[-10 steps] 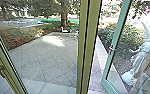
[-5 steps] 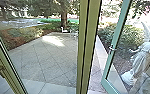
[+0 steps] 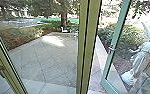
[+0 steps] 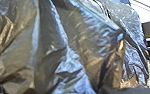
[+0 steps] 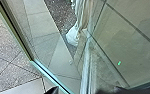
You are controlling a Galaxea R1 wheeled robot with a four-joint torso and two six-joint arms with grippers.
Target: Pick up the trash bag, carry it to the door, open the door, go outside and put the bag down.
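In the left wrist view the crumpled, shiny trash bag is very close to the camera, with dark folds and bluish highlights. How my left gripper stands on it is hidden. The door, a glass leaf in a pale green frame, stands swung out at the right in the head view, its metal handle about halfway up. Close to the right wrist camera are glass and the light green edge of a door. A dark part of my right gripper reaches in there.
A thick olive-green post stands upright ahead, and another slanted frame is at the left. Beyond lies a paved yard with a white chair and a tree. A white statue shows through the door glass.
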